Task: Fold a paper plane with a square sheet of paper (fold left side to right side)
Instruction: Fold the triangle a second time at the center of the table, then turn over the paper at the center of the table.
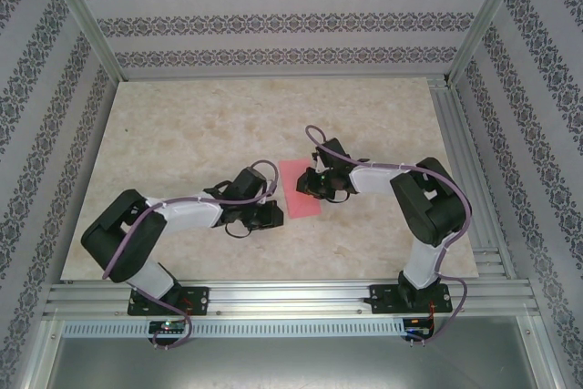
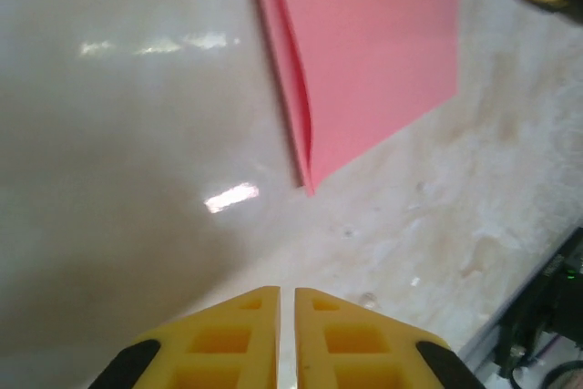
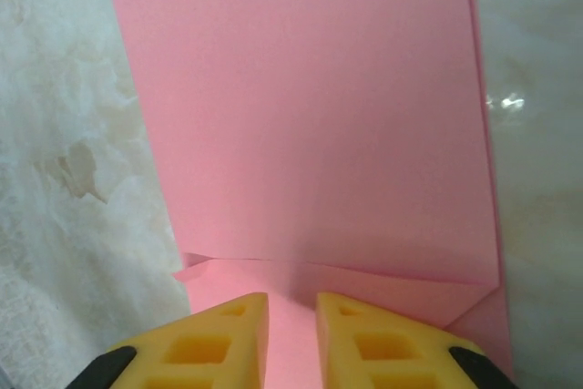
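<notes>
Nearest you, over the bare table (image 2: 109,134), the left gripper (image 2: 286,305) has its pads nearly closed with nothing between them. It sits just short of the sheet's near corner, not touching it.

Mid-table, between the two grippers, the sheet (image 2: 383,52) lies doubled over. Two layers show along its left edge, and the upper one bows off the lower. You cannot tell whether that edge is the crease or the open side.

Beyond, over the sheet's right part, the right gripper (image 3: 291,312) has its fingers close, with a slim gap and pink showing through. You cannot tell whether it pins the paper or nips it. A cross crease and a small flap lie just ahead of its tips.

Step, as judged: the left-to-right fold is laid over but not pressed flat.

Next move calls for:
- holding the sheet down on the right;
- running the left tips along the lifted edge;
- light pressure, since thin paper may skate on this glossy top and skew the layers.
</notes>
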`<move>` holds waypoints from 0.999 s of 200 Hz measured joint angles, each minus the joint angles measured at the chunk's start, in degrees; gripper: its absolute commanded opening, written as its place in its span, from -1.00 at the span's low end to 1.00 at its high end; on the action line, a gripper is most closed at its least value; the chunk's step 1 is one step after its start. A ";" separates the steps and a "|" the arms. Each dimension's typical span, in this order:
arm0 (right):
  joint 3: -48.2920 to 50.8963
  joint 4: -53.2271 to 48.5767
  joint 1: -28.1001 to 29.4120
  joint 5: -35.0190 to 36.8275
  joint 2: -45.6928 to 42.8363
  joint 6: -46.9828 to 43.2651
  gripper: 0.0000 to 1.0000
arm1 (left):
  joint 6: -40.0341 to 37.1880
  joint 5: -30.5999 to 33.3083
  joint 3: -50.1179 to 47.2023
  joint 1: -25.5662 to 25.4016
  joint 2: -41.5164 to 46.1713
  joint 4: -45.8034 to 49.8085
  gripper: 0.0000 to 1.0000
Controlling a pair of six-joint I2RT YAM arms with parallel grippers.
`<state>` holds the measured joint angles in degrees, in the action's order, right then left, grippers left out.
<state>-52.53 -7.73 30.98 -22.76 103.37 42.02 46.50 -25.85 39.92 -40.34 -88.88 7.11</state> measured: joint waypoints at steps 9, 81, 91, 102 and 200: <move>-0.17 -1.16 -0.02 0.44 -0.98 -0.17 -0.42 | -0.48 0.15 1.27 0.68 1.01 1.09 -0.53; 0.83 -6.21 -4.48 3.96 -14.27 -3.54 -0.24 | -2.58 -0.39 8.02 6.58 -1.99 1.92 -0.20; 2.40 -6.23 -5.29 4.31 -15.82 -3.93 -0.23 | -2.78 -0.85 9.11 6.60 -3.93 1.62 -0.18; 4.33 -6.27 -6.10 4.37 -17.20 -4.39 -0.22 | -2.91 -1.11 10.14 6.60 -5.75 1.49 -0.18; 11.85 -6.25 -7.52 4.48 -22.05 -5.75 -0.20 | -4.04 -2.67 14.01 8.04 -12.72 -0.17 -0.28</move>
<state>-40.69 -13.98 23.46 -18.28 81.32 36.27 42.46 -28.51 53.93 -32.29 -101.60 6.94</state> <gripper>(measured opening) 0.394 0.362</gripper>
